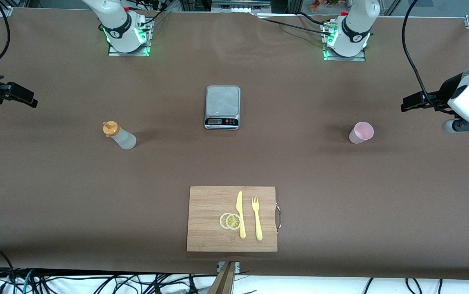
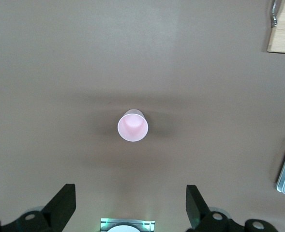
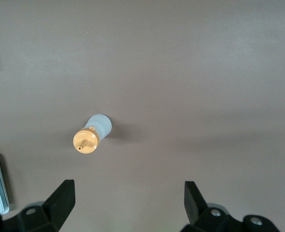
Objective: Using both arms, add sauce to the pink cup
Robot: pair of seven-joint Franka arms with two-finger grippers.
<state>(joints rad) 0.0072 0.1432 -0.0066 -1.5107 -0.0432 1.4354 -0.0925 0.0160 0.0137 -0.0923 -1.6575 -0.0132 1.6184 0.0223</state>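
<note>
Bare counter (image 1: pixel 299 163) is seen all around the squeeze bottle (image 1: pixel 120 135) and the pink cup (image 1: pixel 361 132), nothing crowding either.

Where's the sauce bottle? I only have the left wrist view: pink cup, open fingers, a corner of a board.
Observer: The sauce bottle stands toward the right arm's end of the table, cap on.
Operator: Right gripper on it?
Observer: No. The right gripper hangs open, apart from the bottle, holding nothing.
Operator: What's on the board?
Observer: On the cutting board lie a yellow knife, a yellow fork and two lemon slices.
</note>
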